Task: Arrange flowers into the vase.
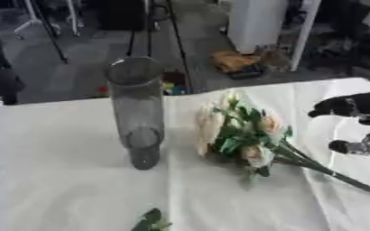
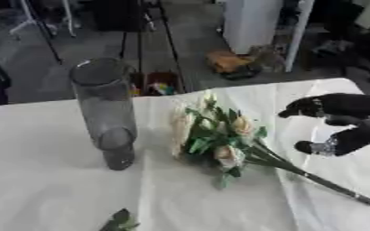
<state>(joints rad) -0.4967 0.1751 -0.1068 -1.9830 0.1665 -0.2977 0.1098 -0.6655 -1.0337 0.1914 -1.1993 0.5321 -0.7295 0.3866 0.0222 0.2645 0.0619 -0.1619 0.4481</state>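
Currently my right hand (image 2: 342,124) hovers with fingers open, holding nothing, just at 3 o'clock of the flowers (image 2: 219,133), which lie on the tablecloth (image 2: 54,189); stems run toward 4 o'clock, blooms toward the upright vase (image 2: 105,113) at 9 o'clock. Left hand hidden; stem count unclear.

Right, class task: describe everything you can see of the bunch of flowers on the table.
The bunch of flowers lies flat on the white table, right of the upright glass vase and not touching it. It has pale cream and peach blooms among green leaves, with dark stems running down to the right. The right hand is beside it, fingers open, holding nothing. None is in the vase yet.
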